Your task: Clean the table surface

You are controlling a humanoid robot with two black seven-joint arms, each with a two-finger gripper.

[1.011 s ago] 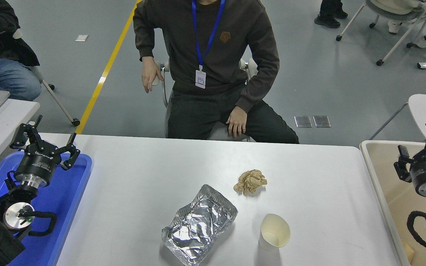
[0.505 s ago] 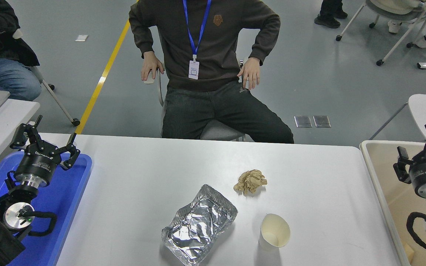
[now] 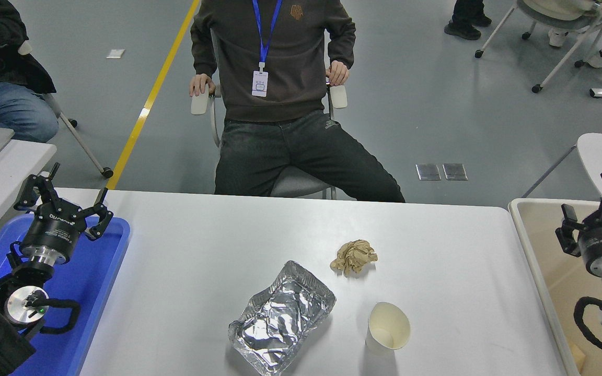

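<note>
The white table surface (image 3: pixel 201 245) fills the lower half of the head view. On it lie a crumpled brown paper ball (image 3: pixel 354 256), a crumpled foil bag (image 3: pixel 281 317) and an upright paper cup (image 3: pixel 388 326). My left gripper (image 3: pixel 64 197) is open and empty, parked over the blue tray at the lower left. My right gripper (image 3: pixel 596 202) is open and empty, held over the beige bin at the right edge, well apart from the items on the table.
A blue plastic tray (image 3: pixel 100 292) sits at the table's left end. A beige bin (image 3: pixel 539 245) stands at the right end. A person (image 3: pixel 280 94) sits in a chair beyond the far edge, hands on the armrests. Another table is at far left.
The person has slid back from the table and put both hands on the chair's armrests. Both arms and the items on the table have stayed put.
</note>
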